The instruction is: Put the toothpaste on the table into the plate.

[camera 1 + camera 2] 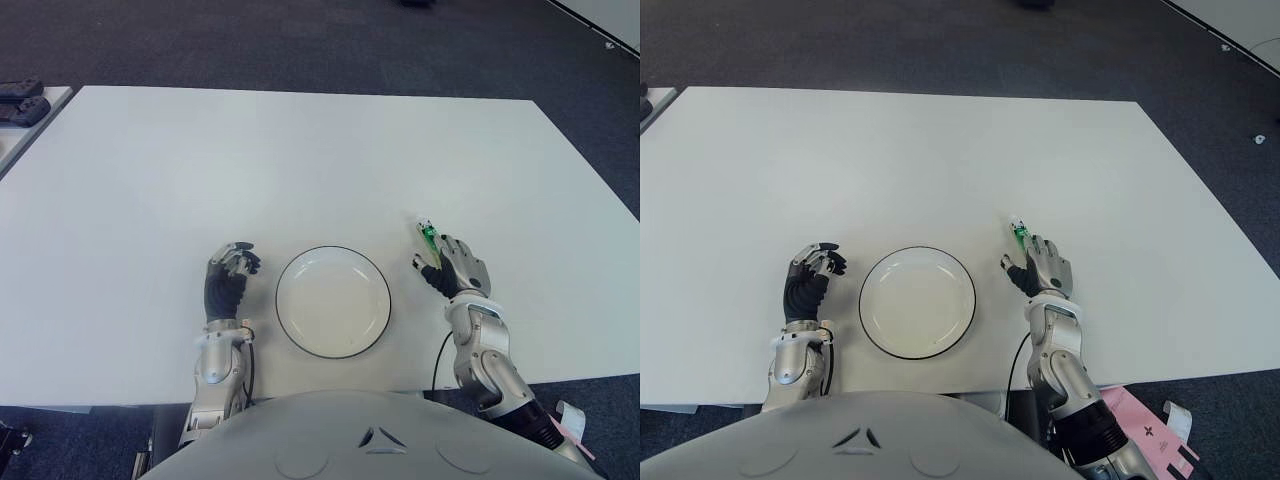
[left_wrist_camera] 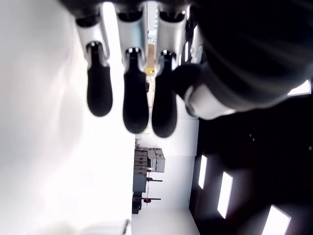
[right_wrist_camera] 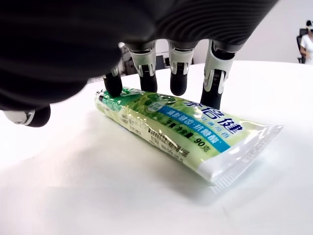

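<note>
Near the bench's (image 1: 300, 150) front edge, the toothpaste (image 3: 181, 129) is covered by the right hand (image 1: 455, 268), fingers spread over it but not yet clamped, seemingly readied for a lift into the plate (image 1: 333, 301), beside which the left hand (image 1: 228, 275) is seen, loosely curled and empty.

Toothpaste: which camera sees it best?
The right wrist view: the whole toothpaste lies on the table under the right hand. Both eye views show only its green tip past the fingers; the left wrist view shows none.
</note>
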